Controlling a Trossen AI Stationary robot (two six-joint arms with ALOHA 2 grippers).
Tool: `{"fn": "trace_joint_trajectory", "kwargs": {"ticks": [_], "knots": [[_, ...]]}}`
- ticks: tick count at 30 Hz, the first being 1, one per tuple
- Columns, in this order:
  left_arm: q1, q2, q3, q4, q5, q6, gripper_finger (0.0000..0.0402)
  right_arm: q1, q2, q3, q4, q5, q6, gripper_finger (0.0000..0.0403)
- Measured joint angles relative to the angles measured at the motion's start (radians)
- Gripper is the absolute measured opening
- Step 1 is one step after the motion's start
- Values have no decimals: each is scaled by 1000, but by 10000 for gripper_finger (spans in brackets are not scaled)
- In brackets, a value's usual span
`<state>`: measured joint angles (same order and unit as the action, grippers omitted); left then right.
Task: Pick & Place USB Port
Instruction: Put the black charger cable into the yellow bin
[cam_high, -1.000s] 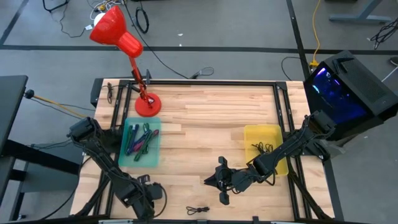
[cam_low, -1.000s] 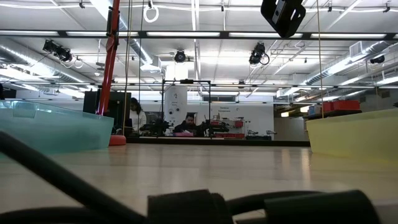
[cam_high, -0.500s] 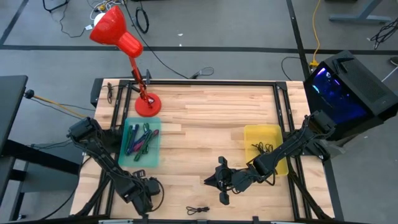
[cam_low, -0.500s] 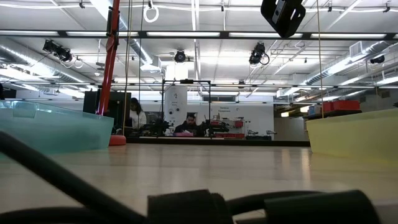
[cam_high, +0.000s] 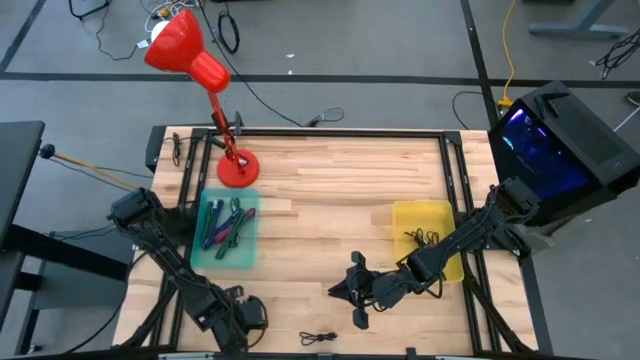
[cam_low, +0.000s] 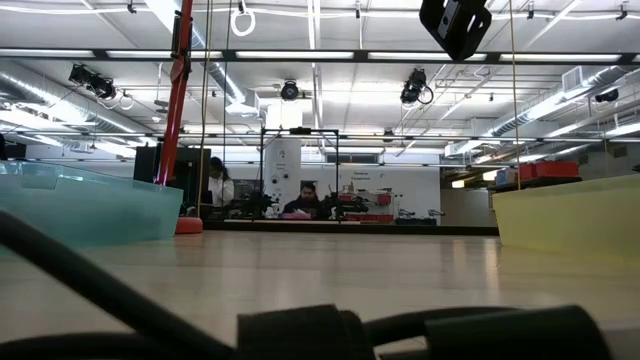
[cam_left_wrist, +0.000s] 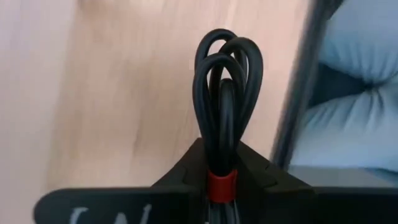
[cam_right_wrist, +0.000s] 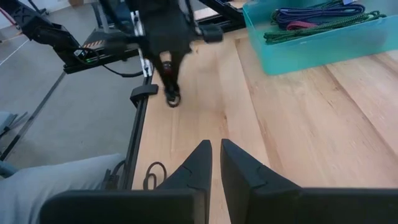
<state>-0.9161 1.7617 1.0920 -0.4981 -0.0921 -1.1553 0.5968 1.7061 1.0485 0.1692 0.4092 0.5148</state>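
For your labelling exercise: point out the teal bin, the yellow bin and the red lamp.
teal bin (cam_high: 250, 228), high view, right rim.
yellow bin (cam_high: 420, 211), high view, bare floor near the top.
red lamp (cam_high: 178, 45), high view, shade.

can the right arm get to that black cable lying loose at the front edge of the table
Probably yes. The right gripper hovers just behind the loose cable, with only bare table between them and its fingers nearly shut.

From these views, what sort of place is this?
Likely a robotics lab or workshop: exposed ceiling ducts, workbenches with people seated behind, and a wooden table with a red lamp and cable bins.
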Motion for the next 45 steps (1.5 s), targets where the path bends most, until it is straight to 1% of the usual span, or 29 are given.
{"fn": "trace_joint_trajectory", "kwargs": {"ticks": [3, 5, 8, 10, 12, 14, 16, 19, 22, 25, 29, 32, 36, 39, 42, 43, 45], "knots": [[0, 2, 91, -65, -91, 70, 45, 0, 0, 0, -6, 1, 0, 37], [-5, 1, 162, -103, -195, 135, 45, 0, 0, 0, -6, 1, 0, 37], [-15, 1, 264, -187, -415, 259, 45, 0, 0, 0, -5, 0, 0, 37], [-19, 1, 316, -194, -559, 355, 45, 0, 0, 0, -2, -2, -10, 37], [-19, -1, 353, -193, -665, 449, 45, 3, 0, 0, 21, -9, -35, 37], [-17, -1, 378, -194, -740, 537, 45, 7, 0, 0, 71, -7, -71, 37], [-7, -1, 387, -191, -791, 596, 45, 13, 0, 0, 133, -7, -121, 37], [15, -1, 387, -215, -855, 623, 45, 21, 0, 0, 223, -10, -204, 38], [48, -1, 387, -221, -880, 628, 45, 30, 0, 0, 265, -9, -262, 50], [79, -1, 387, -203, -870, 652, 45, 33, 0, 0, 266, -1, -289, 76], [111, -1, 387, -77, -796, 765, 45, 29, 0, 0, 274, 10, -325, 121], [139, -1, 387, 14, -735, 847, 45, 23, 0, 0, 324, 11, -339, 154], [172, -1, 387, 57, -690, 899, 45, 23, 0, 0, 340, 11, -367, 186], [197, -1, 387, 57, -674, 906, 45, 23, 0, 0, 364, -1, -370, 200], [222, -1, 387, 63, -646, 920, 45, 23, 0, 0, 368, 1, -376, 205], [230, -1, 387, 71, -631, 925, 45, 23, 0, 0, 371, 8, -376, 205], [245, -1, 387, 103, -591, 939, 45, 23, 0, 0, 372, 56, -377, 202]]}}
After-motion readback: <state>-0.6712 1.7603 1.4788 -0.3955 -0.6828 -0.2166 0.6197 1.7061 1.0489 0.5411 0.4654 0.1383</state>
